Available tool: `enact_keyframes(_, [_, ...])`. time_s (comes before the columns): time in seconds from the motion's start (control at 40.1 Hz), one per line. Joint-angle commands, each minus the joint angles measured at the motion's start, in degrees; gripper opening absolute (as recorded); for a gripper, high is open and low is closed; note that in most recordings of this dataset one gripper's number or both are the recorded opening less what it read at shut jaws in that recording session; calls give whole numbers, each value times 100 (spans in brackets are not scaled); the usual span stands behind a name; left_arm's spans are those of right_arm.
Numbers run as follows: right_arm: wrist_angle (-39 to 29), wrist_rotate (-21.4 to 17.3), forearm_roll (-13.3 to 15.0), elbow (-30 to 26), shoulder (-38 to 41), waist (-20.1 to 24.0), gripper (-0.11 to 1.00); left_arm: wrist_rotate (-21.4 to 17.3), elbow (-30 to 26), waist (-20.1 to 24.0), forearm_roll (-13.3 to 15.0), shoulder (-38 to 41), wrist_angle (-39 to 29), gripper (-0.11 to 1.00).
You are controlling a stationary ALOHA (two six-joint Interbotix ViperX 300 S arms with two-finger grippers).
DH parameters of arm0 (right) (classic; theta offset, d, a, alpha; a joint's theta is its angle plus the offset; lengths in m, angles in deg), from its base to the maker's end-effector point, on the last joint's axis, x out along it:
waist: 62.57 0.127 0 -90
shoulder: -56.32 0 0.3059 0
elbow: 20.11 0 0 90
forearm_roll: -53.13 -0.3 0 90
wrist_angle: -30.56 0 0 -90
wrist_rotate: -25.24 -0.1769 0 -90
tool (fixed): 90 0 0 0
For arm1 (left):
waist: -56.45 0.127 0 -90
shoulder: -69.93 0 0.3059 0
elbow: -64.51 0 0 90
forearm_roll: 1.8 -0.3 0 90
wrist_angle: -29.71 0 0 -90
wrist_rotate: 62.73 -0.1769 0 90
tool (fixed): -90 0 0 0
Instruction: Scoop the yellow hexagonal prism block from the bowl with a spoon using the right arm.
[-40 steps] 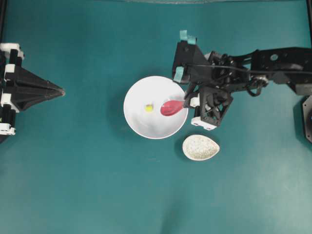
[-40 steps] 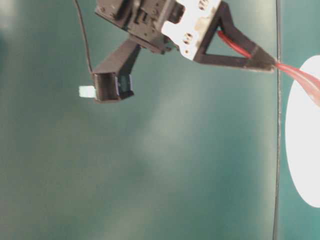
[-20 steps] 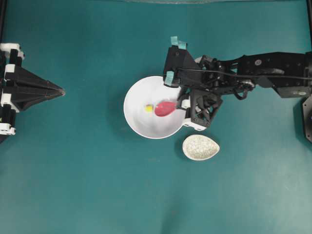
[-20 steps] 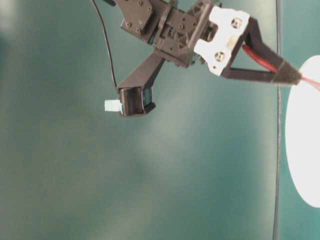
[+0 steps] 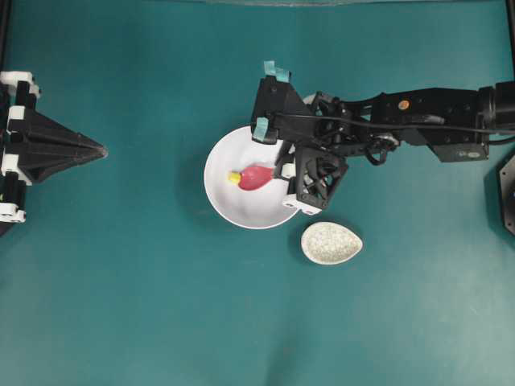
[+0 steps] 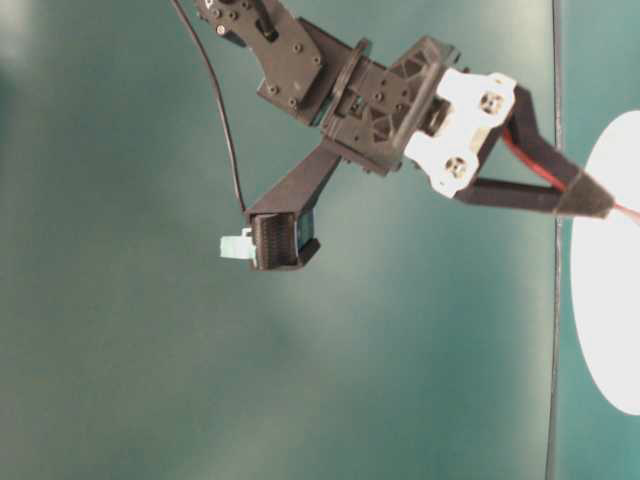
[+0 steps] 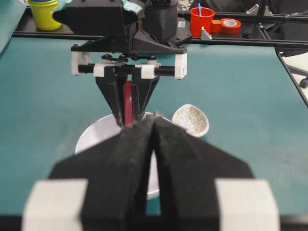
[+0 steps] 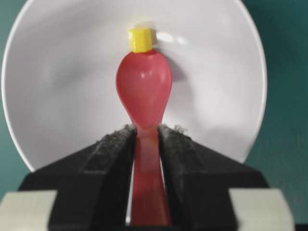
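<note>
The white bowl [image 5: 229, 201] sits mid-table and fills the right wrist view [image 8: 57, 72]. The yellow hexagonal prism block [image 5: 234, 177] lies inside it, touching the tip of the pink-red spoon [image 5: 256, 177]. In the right wrist view the block [image 8: 140, 39] sits just beyond the scoop [image 8: 144, 89]. My right gripper [image 5: 283, 171], with teal tape tabs, is shut on the spoon's handle [image 8: 146, 163] over the bowl's right rim. My left gripper [image 5: 100, 150] is shut and empty, far left of the bowl; it also shows in the left wrist view [image 7: 155, 120].
A speckled egg-shaped spoon rest [image 5: 331, 243] lies just right of and below the bowl; it also shows in the left wrist view [image 7: 191, 120]. The right arm [image 5: 418, 125] stretches in from the right edge. Cups and tape sit off the table's far edge [image 7: 202, 19].
My right gripper has moved left over the bowl, carrying the spoon across the bowl floor until its tip met the yellow block, which has slid slightly left. The left arm has not moved.
</note>
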Motion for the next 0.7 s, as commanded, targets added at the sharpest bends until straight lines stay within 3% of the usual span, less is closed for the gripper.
enact_keyframes(0.0, [220, 9, 9, -149, -62, 9, 25, 9, -149, 9, -9, 44, 62, 0])
enact_keyframes(0.274, [694, 9, 9, -167, -53, 0, 25, 9, -149, 9, -9, 44, 62, 0])
enact_keyframes(0.673, [712, 0, 9, -167, -62, 0, 25, 9, -158, 9, -9, 35, 62, 0])
